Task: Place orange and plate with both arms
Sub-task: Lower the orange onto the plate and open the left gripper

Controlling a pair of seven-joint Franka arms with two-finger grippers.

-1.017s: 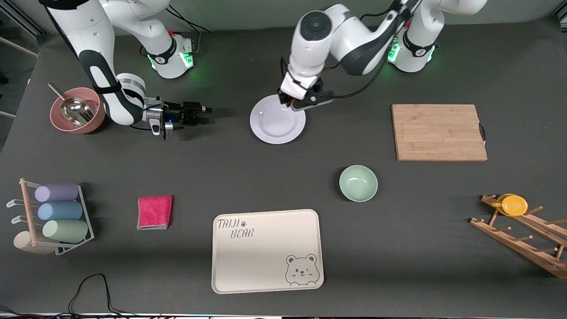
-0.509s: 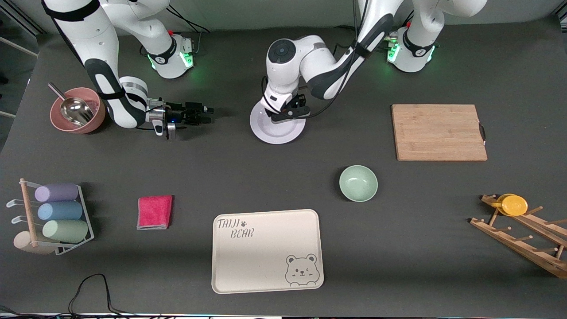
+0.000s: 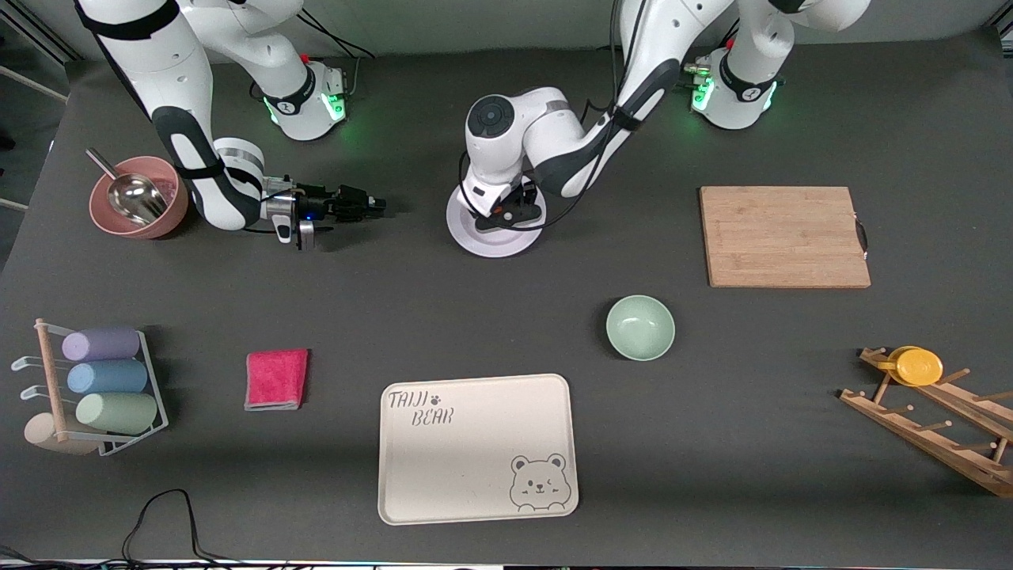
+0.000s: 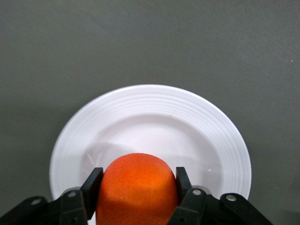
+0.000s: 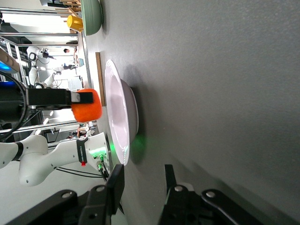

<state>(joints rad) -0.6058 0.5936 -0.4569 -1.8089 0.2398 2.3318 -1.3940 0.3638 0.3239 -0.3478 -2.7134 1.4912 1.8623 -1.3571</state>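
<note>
The pale lavender-white plate point(image 3: 492, 239) lies on the dark table between the two arms' bases. My left gripper point(image 3: 506, 212) hangs just over its middle, shut on the orange point(image 4: 138, 187), whose sides sit between the two black fingers. The plate point(image 4: 154, 122) fills the left wrist view under the fruit. My right gripper point(image 3: 375, 203) lies low over the table beside the plate, toward the right arm's end, pointing at it. It point(image 5: 143, 174) is open with nothing between the fingers. The right wrist view shows the plate point(image 5: 120, 117) edge-on and the orange point(image 5: 88, 106) above it.
A mint-green bowl point(image 3: 640, 327) and a cream bear tray point(image 3: 477, 448) lie nearer the front camera. A wooden cutting board point(image 3: 783, 236) lies toward the left arm's end. A pink bowl with a scoop point(image 3: 138, 198), a red cloth point(image 3: 276, 379) and a cup rack point(image 3: 95, 388) are toward the right arm's end.
My left arm has come down over the plate with the orange. The right gripper's fingers have drawn closer together and it has edged toward the plate.
</note>
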